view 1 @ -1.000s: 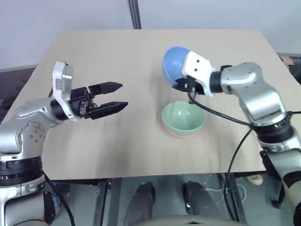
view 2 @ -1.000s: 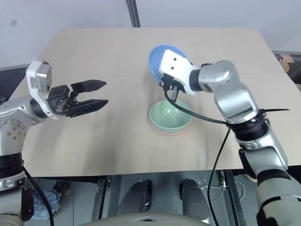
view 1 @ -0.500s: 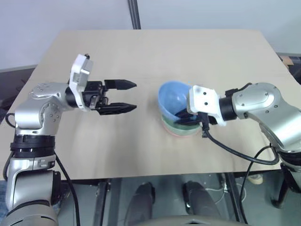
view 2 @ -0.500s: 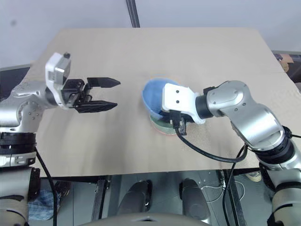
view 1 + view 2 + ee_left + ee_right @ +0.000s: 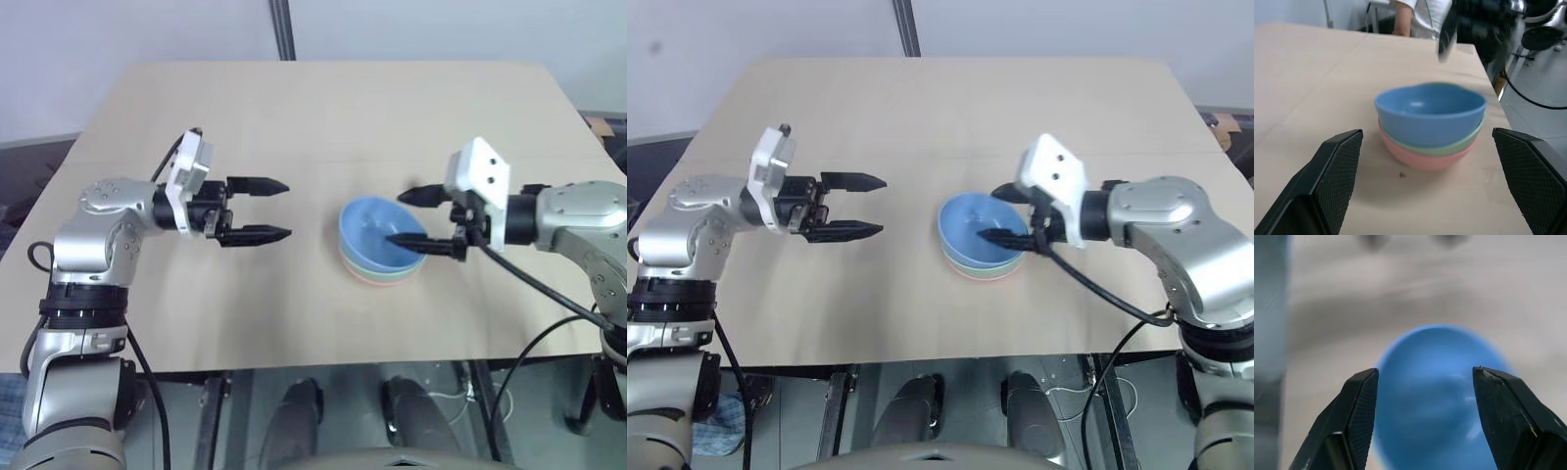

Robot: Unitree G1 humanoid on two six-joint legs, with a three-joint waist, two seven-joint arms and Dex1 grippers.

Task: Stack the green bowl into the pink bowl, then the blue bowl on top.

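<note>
L gripper [image 5: 277,209] at 9 o'clock of the stack: jaws spread wide, holding nothing, tips aimed toward the bowls, well apart from them. Black fingers [image 5: 1337,166] have knurled inner pads.

Stack sits just right of table [image 5: 294,108] centre: pink bowl [image 5: 1422,157] on the bottom, green bowl [image 5: 1449,146] nested in it w/ only a rim band showing, blue bowl [image 5: 377,227] on top, seated tilted, rim lower on the right. All three smooth matte plastic, round, plain, approx same size. Tabletop pale wood-look, flat, matte.

R gripper [image 5: 407,215] at 3 o'clock of the stack: jaws parted, gripping nothing; one finger over the blue rim, the other past the far side. Contact w/ bowl: can't tell.

Judgement: stacking looks done; only left is R arm clearing off w/o nudging the stack.
</note>
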